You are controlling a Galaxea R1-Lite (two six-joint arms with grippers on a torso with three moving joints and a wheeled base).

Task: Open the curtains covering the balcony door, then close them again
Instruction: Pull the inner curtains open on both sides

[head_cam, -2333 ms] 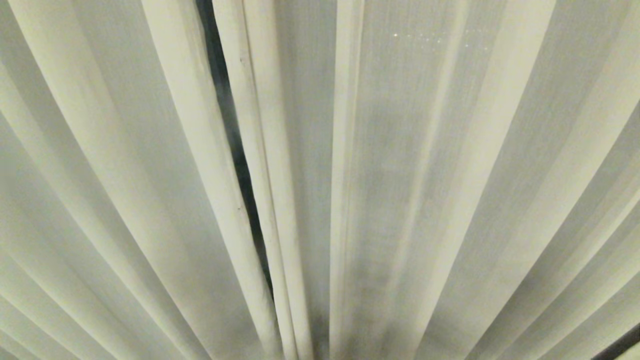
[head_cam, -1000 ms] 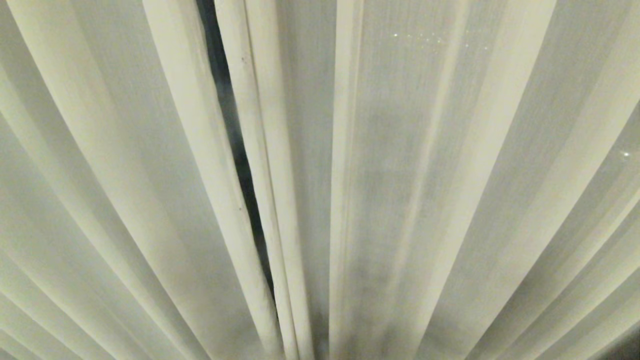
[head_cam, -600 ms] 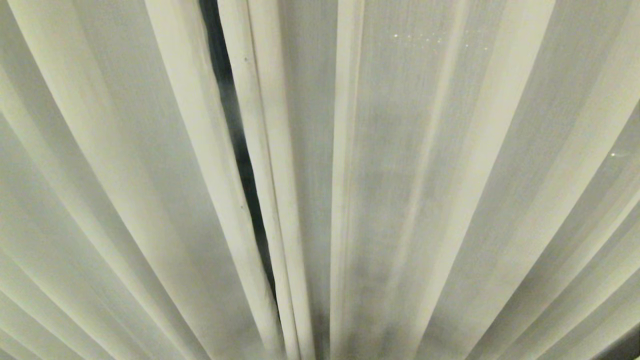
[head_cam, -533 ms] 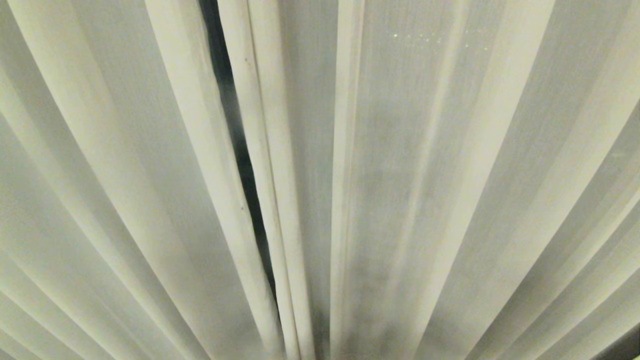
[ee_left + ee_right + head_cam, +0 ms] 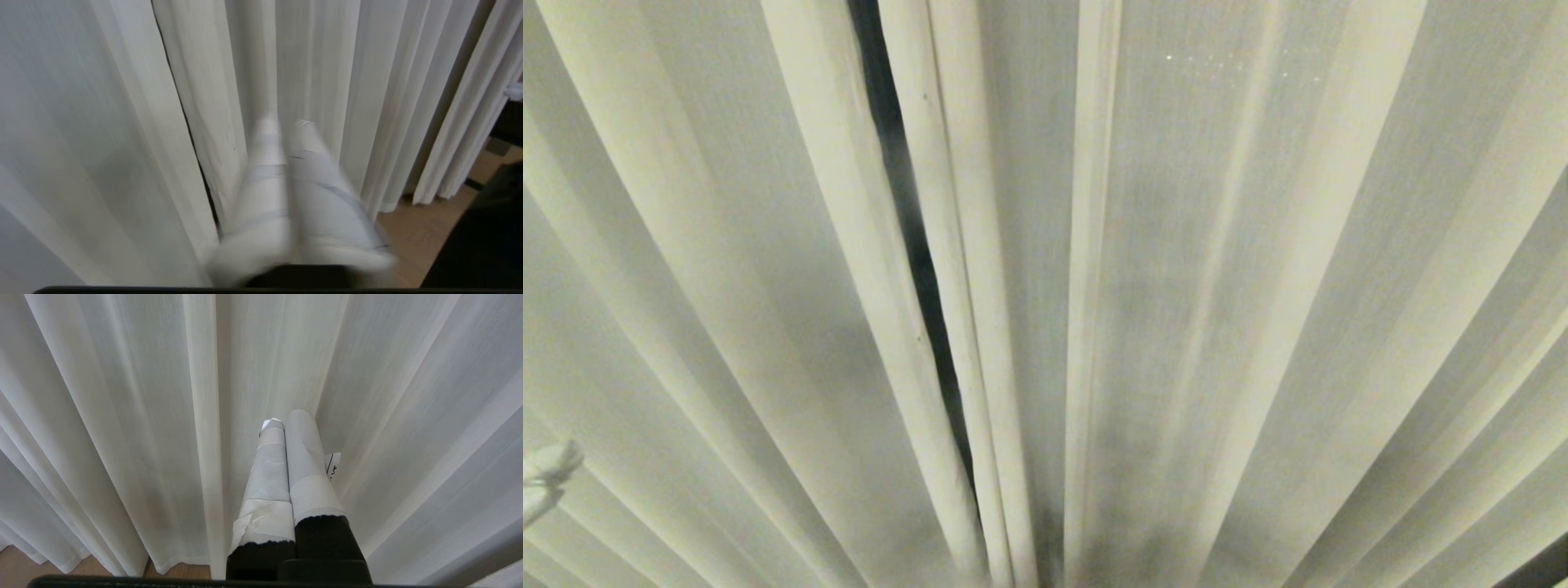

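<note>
With the curtains [image 5: 1176,286] hanging drawn but for a dark slit, opening is just starting: the left claw [image 5: 286,122], fingers nearly together and empty, must reach that edge; the right claw [image 5: 286,418] sits closed.

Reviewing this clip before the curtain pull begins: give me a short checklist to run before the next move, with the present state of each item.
1. Curtains closed across the opening, only a narrow dark slit between the panels: ok.
2. Left gripper near the slit: not yet; its tip shows at the head view's left edge.
3. Left gripper holds fabric: not ok, nothing between its fingers.
4. Left gripper wide enough to take a panel edge: not yet, barely open.
5. Right gripper shut, empty, in front of the fabric: ok.
</note>
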